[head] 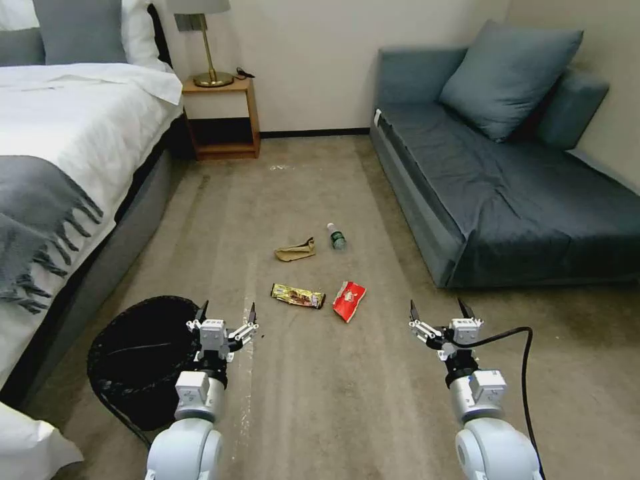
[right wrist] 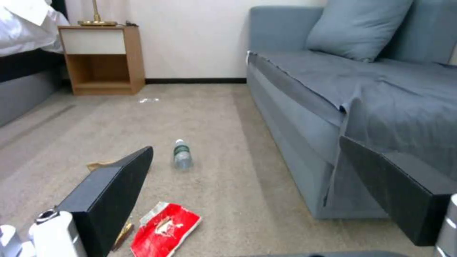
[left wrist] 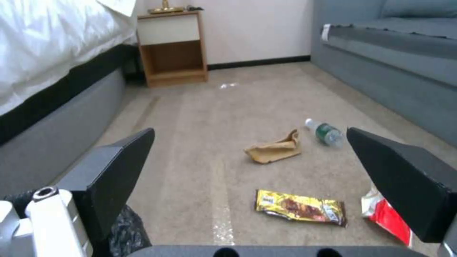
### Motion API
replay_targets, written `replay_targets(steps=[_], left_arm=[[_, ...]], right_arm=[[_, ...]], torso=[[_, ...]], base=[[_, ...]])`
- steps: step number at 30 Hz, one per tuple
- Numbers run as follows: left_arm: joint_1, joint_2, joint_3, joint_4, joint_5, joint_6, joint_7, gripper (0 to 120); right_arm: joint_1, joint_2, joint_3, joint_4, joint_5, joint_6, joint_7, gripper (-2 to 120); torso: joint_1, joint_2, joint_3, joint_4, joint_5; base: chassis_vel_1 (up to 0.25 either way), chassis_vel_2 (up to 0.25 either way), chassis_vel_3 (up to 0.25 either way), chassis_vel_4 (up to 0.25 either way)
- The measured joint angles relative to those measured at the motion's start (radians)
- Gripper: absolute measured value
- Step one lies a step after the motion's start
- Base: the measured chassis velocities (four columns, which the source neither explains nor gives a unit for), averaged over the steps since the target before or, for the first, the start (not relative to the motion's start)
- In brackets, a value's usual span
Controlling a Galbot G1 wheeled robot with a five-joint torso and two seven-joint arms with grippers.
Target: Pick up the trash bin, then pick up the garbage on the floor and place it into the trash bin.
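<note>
The trash bin (head: 137,357), black mesh with a black bag, stands on the carpet at the lower left beside the bed. My left gripper (head: 225,313) hangs open just right of its rim, holding nothing. Garbage lies ahead on the floor: a gold-brown wrapper (head: 298,295), a red-and-white wrapper (head: 349,300), a tan paper scrap (head: 295,251) and a small clear bottle (head: 337,237). The left wrist view shows the gold wrapper (left wrist: 301,207), scrap (left wrist: 274,149), bottle (left wrist: 325,132) and a sliver of bin bag (left wrist: 125,228). My right gripper (head: 439,311) is open, right of the red wrapper (right wrist: 164,228).
A bed (head: 60,153) with a grey fringed throw runs along the left. A blue-grey sofa (head: 520,193) lines the right. A wooden nightstand (head: 223,117) with a lamp stands at the far wall. A black cable (head: 527,373) loops by my right arm.
</note>
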Motion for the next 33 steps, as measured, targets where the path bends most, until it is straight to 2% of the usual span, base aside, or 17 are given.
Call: replay_targets(steps=[17, 20, 21, 24, 25, 28, 29, 33], left_arm=[[0.005, 0.0, -0.001, -0.006, 0.0, -0.001, -0.001, 100], [0.064, -0.006, -0.021, -0.082, -0.016, -0.019, -0.052, 100], [0.064, -0.006, -0.021, -0.082, -0.016, -0.019, -0.052, 100], [0.155, -0.016, -0.051, -0.196, -0.044, -0.049, -0.132, 100], [0.155, -0.016, -0.051, -0.196, -0.044, -0.049, -0.132, 100], [0.243, -0.026, -0.081, -0.307, -0.069, -0.078, -0.209, 100], [0.243, -0.026, -0.081, -0.307, -0.069, -0.078, -0.209, 100], [0.328, -0.035, -0.109, -0.413, -0.095, -0.106, -0.283, 100]], right_arm=[[-0.004, -0.001, 0.001, 0.004, 0.005, -0.002, 0.0, 100], [-0.061, -0.011, 0.023, 0.081, 0.083, -0.033, -0.013, 100], [-0.061, -0.011, 0.023, 0.081, 0.083, -0.033, -0.013, 100], [-0.147, -0.029, 0.056, 0.196, 0.197, -0.08, -0.033, 100], [-0.147, -0.029, 0.056, 0.196, 0.197, -0.08, -0.033, 100], [-0.235, -0.046, 0.09, 0.314, 0.316, -0.129, -0.054, 100], [-0.235, -0.046, 0.09, 0.314, 0.316, -0.129, -0.054, 100], [-0.305, -0.065, 0.12, 0.406, 0.415, -0.172, -0.079, 100]], torso=[[0.0, 0.0, 0.0, 0.0, 0.0], [0.0, 0.0, 0.0, 0.0, 0.0001], [0.0, 0.0, 0.0, 0.0, 0.0001], [0.0, 0.0, 0.0, 0.0, 0.0], [0.0, 0.0, 0.0, 0.0, 0.0], [0.0, 0.0, 0.0, 0.0, 0.0], [0.0, 0.0, 0.0, 0.0, 0.0], [0.0, 0.0, 0.0, -0.0004, -0.0004]], base=[[0.0, 0.0, 0.0, 0.0], [0.0, 0.0, 0.0, 0.0], [0.0, 0.0, 0.0, 0.0], [0.0, 0.0, 0.0, 0.0], [0.0, 0.0, 0.0, 0.0], [0.0, 0.0, 0.0, 0.0], [0.0, 0.0, 0.0, 0.0], [0.0, 0.0, 0.0, 0.0]])
